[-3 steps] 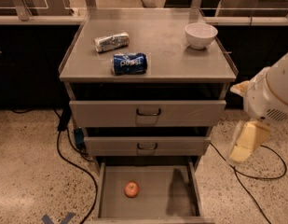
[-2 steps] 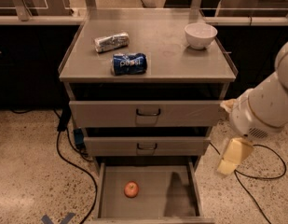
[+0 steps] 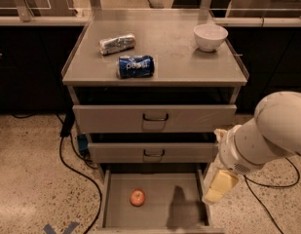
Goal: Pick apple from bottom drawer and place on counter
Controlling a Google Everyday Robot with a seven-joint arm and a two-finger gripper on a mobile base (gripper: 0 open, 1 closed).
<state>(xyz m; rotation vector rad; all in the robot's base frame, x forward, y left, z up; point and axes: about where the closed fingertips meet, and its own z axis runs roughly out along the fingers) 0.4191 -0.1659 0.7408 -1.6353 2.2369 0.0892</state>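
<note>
While our gripper [image 3: 219, 188] hangs at the bottom drawer's [image 3: 159, 186] right rim, it is open; the apple [image 3: 137, 197] lies to its left.

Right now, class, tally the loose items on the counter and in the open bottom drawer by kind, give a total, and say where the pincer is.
1 Pepsi can, on the counter
1 silver packet, on the counter
1 white bowl, on the counter
1 apple, in the bottom drawer
Total: 4
The pincer hangs at the bottom drawer's right wall.
</note>
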